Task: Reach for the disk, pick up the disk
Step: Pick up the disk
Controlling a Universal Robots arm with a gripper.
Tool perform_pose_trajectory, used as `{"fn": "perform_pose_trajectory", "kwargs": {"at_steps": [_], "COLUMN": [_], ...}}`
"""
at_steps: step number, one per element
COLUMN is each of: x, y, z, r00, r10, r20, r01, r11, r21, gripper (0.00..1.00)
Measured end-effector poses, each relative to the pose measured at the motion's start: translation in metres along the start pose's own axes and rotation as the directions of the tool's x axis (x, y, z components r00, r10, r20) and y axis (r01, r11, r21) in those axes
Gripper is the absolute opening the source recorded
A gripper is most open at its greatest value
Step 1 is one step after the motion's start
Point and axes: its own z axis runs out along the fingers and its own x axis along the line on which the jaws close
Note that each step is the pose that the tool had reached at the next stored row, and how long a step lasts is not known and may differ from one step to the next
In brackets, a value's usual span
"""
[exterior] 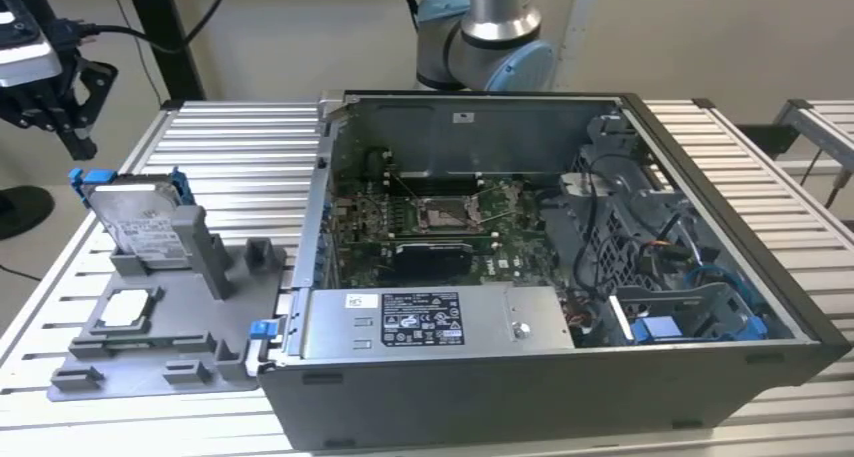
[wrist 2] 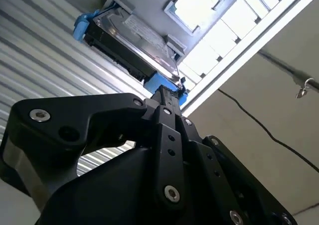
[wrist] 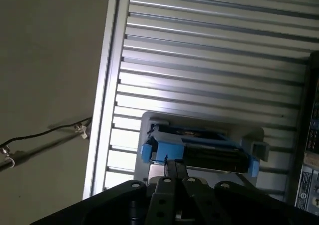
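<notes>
Flat silver disk (exterior: 140, 222), blue plastic frame (exterior: 84, 178); black pincer (wrist: 174, 166) closed, near.

— What does the arm (exterior: 491, 32) look like?
— A silver tube and grey joints with pale blue caps, well apart from the pincer (wrist: 174, 164).
— And the pincer itself?
— Matte black. Its angular links (wrist 2: 164, 150) are dotted with round silver screws (wrist 2: 172, 193), and a black cable (exterior: 120, 29) runs off just behind it.
</notes>
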Motion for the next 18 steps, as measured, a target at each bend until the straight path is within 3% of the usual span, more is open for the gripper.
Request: {"fn": "perform_pose_trajectory", "kwargs": {"at_steps": [5,9,13,18], "x": [0.0000,0.0000,0.0000,0.0000], "y": [0.0000,0.0000,0.0000,0.0000], "z": [-0.0001,0.0000,0.0000,0.0000], "r00": [0.9959,0.9866,0.9722,0.9467], "r10": [-0.091,-0.163,-0.234,-0.322], "r20": [-0.0036,-0.0063,-0.0090,-0.0123], "r01": [0.091,0.163,0.234,0.322], "r11": [0.9959,0.9866,0.9722,0.9467], "r21": [-0.0001,-0.0004,-0.0009,-0.0019], "gripper": [0.00,0.00,0.00,0.00]}}
